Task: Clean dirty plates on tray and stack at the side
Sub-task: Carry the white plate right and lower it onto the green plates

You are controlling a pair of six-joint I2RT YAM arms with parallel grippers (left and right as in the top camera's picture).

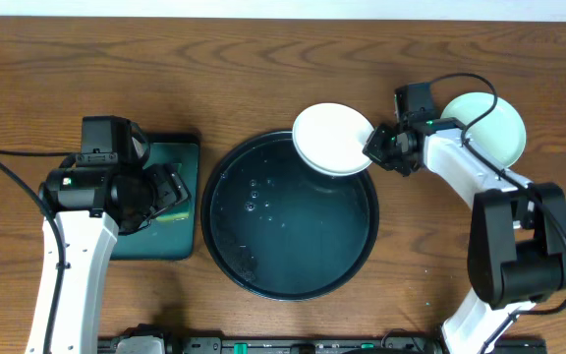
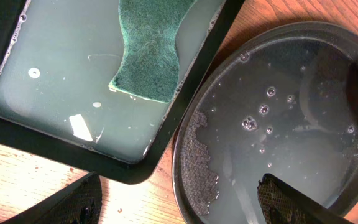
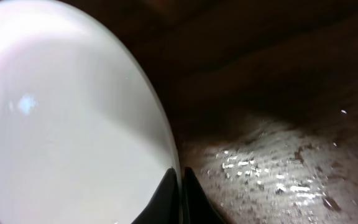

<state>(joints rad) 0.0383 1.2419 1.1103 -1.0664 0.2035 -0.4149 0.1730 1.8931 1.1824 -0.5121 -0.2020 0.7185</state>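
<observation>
Black and rectangular, the small rectangular black tray is sitting at the left of the wooden table, holding cloudy water and a green scouring sponge. The left tool is hovering between this tray and its neighbour, fingers spread wide with nothing in them, so no scrubbing is going on.

At the centre, the large round black tray is carrying only a film of water with a few bubbles; no plate is lying flat inside it. At its upper right edge, the white round plate is overlapping the rim, looking clean with no smear showing. The right tool is pinching this plate's edge, clenched on it.

Further right, a mint-green round plate is resting on the table, partly under the right arm, also looking clean. Only 2 plates are clearly showing; whether a 3rd is lying beneath the mint one cannot be told.

Judging by this, the washing seems nearly finished, and what remains is probably setting the white plate onto the mint one.
</observation>
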